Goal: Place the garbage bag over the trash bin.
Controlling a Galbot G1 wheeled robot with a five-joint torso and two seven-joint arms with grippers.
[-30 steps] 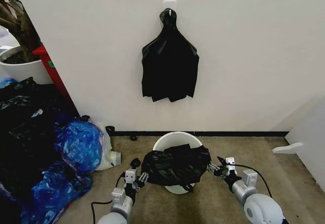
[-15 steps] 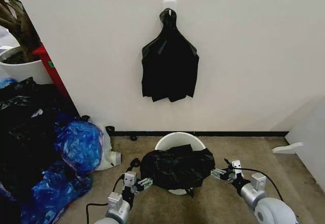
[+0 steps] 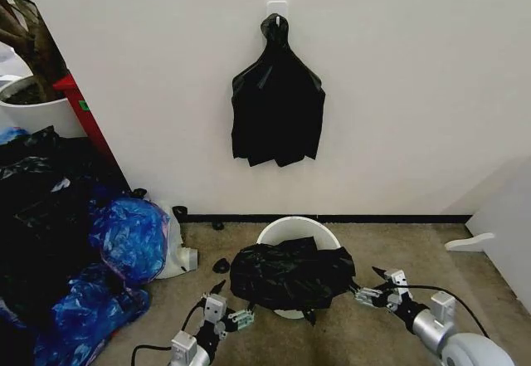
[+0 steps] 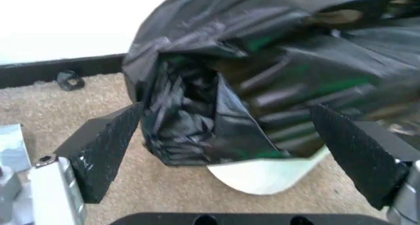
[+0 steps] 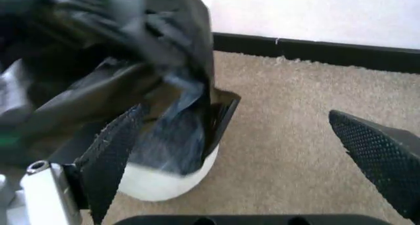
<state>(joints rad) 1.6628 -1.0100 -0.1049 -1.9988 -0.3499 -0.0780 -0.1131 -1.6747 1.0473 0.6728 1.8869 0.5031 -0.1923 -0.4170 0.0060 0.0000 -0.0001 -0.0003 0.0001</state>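
Note:
The trash bin [image 3: 296,229], a small round white bucket, stands on the carpet near the wall. The garbage bag [image 3: 290,275], black and crinkled, lies draped across its front half and hangs over the near rim; the far rim shows bare. My left gripper [image 3: 239,316] is open, a short way off the bag's left edge. My right gripper [image 3: 370,292] is open just past the bag's right edge. In the left wrist view the open gripper [image 4: 225,109] frames the bag [image 4: 249,82] and the bin [image 4: 269,173]. In the right wrist view the gripper [image 5: 236,112] faces the bag [image 5: 118,63] and bin [image 5: 164,181].
A flat black bunch [image 3: 278,100] hangs from a wall hook above the bin. Blue plastic bags [image 3: 129,237] and black bags [image 3: 41,217] pile up at the left, with a white plant pot [image 3: 33,113] behind. A small black piece [image 3: 221,265] lies on the carpet.
Both grippers have drawn back toward me from the bag's edges. The bag has stayed lying on the bin, settled a little lower and to the right.

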